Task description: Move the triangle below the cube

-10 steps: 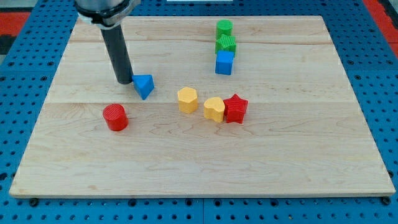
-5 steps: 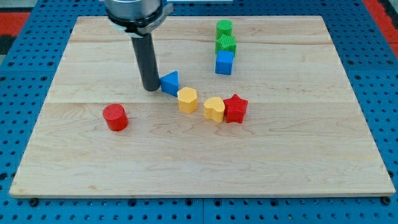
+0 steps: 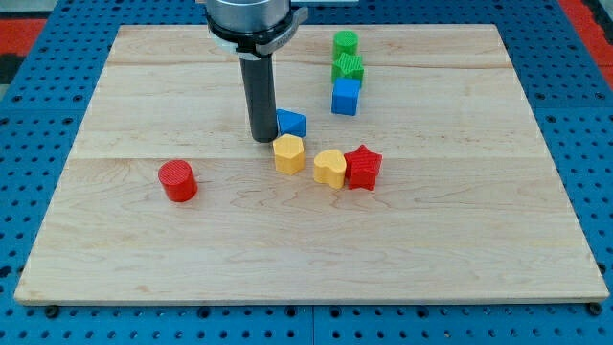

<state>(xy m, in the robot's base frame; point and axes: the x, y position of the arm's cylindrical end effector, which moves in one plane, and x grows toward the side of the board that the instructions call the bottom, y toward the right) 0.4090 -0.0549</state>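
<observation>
Take the blue cube [image 3: 346,97] as your landmark, operator, and read the wooden board [image 3: 460,240] from the view's left. Far to the cube's left and lower in the view you find a red cylinder [image 3: 178,180], standing alone and well apart from everything else. Next comes my tip [image 3: 262,140], to the cube's lower left; the rod ends in no jaws, so you have nothing to read as open or closed, and it grips nothing. The blue triangle [image 3: 291,124] lies just to the right of my tip, touching it or very nearly so, and it sits to the cube's lower left, not yet directly beneath it. Just below the triangle, almost touching it, is a yellow hexagon-like block [image 3: 288,153]. Further right, below the cube, a yellow heart-shaped block [image 3: 329,168] sits against a red star [image 3: 363,167]. Above the cube, toward the view's top, you see a green ridged block [image 3: 348,68] touching the cube's upper edge, and a green cylinder [image 3: 345,43] just above that. Count them and you get eight blocks: two blue, two yellow, two red, two green, with one triangle and one cube among them.
</observation>
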